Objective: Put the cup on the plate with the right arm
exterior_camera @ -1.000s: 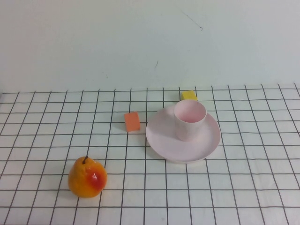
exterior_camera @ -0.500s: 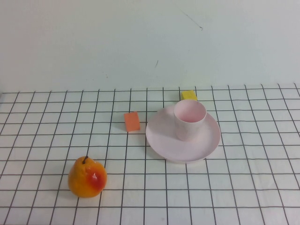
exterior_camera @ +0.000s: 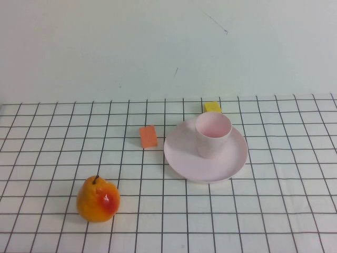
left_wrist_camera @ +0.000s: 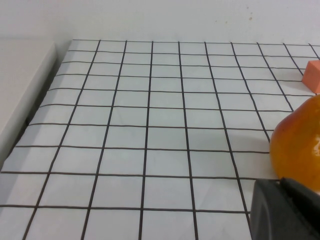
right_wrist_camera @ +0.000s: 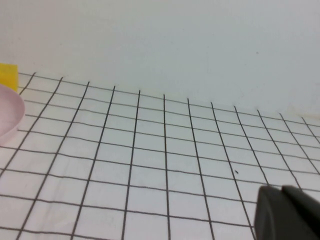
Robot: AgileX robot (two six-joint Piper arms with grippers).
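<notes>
Only our right gripper has moved since the earlier frames: we see the cup (exterior_camera: 214,135) upright on the plate (exterior_camera: 181,157), toward its 12 o'clock side. Our left gripper (left_wrist_camera: 285,210) sits beside the pear (exterior_camera: 98,200), our right gripper (right_wrist_camera: 287,214) over bare cloth (exterior_camera: 284,200); both are shut and empty.

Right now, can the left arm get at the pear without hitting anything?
Probably yes. The pear sits just ahead of the left gripper in its wrist view, with only bare grid cloth around it; the orange block lies farther off. The right gripper is away from it.
</notes>
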